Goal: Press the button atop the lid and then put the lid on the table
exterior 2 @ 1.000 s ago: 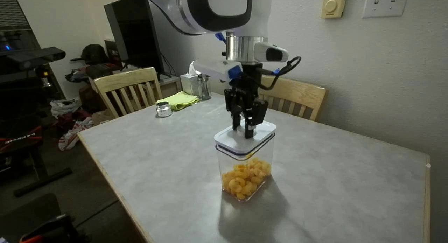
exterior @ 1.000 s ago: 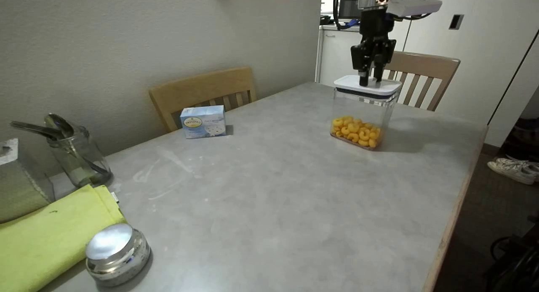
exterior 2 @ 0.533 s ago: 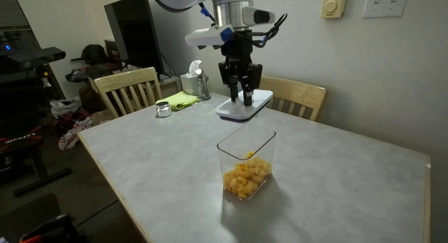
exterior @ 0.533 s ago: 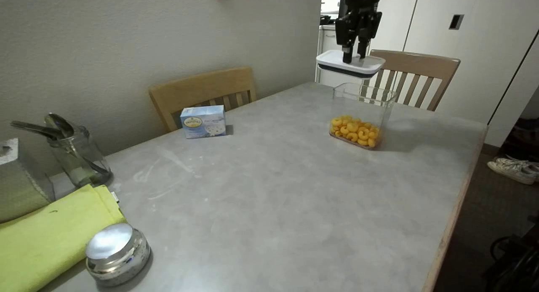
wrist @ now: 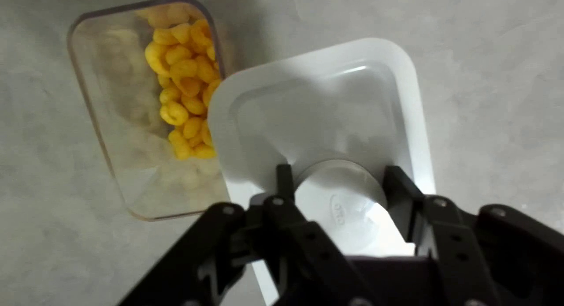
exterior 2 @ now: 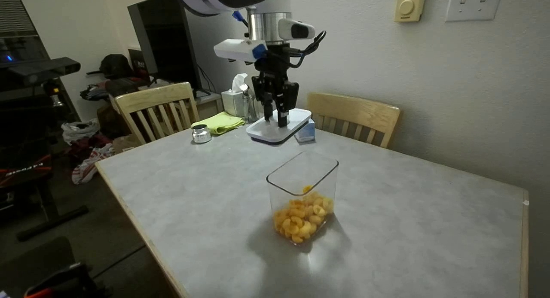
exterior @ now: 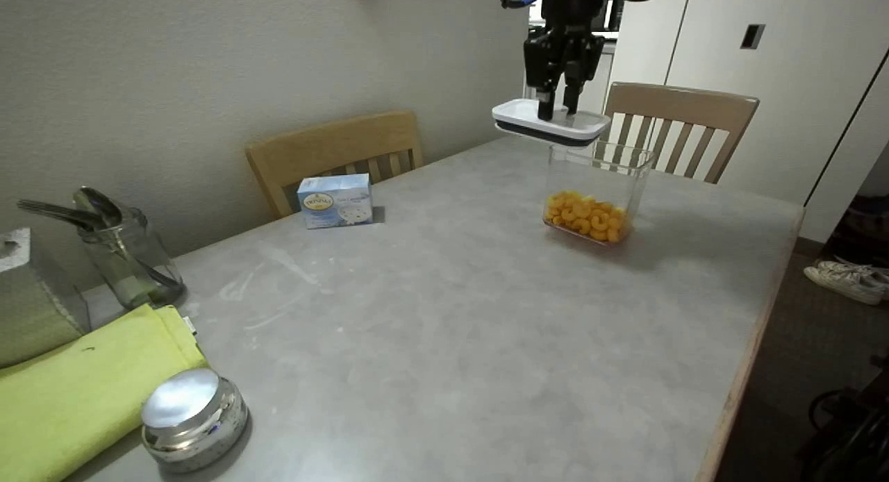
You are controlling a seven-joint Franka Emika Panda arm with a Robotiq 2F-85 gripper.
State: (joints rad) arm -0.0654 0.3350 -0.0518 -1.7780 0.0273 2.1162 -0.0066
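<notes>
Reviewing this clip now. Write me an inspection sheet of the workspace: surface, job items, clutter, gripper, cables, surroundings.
Surface: grey mottled table; pale smears show in an exterior view.
Lid: off the clear container, held in the air, not yet on the table.
Button: round, raised, at the lid's centre.
Container: upright, open, holding yellow curled pieces.
Clutter: blue box, yellow cloth, silver jar, glass jar of utensils, tissue box.
Gripper: closed on the button, carrying the lid.
Cables: black cable loops beside the arm, clear of the lid; across the table, nothing seen.
Surroundings: wooden chairs by the table, dark screen, pale shoes on the floor.
</notes>
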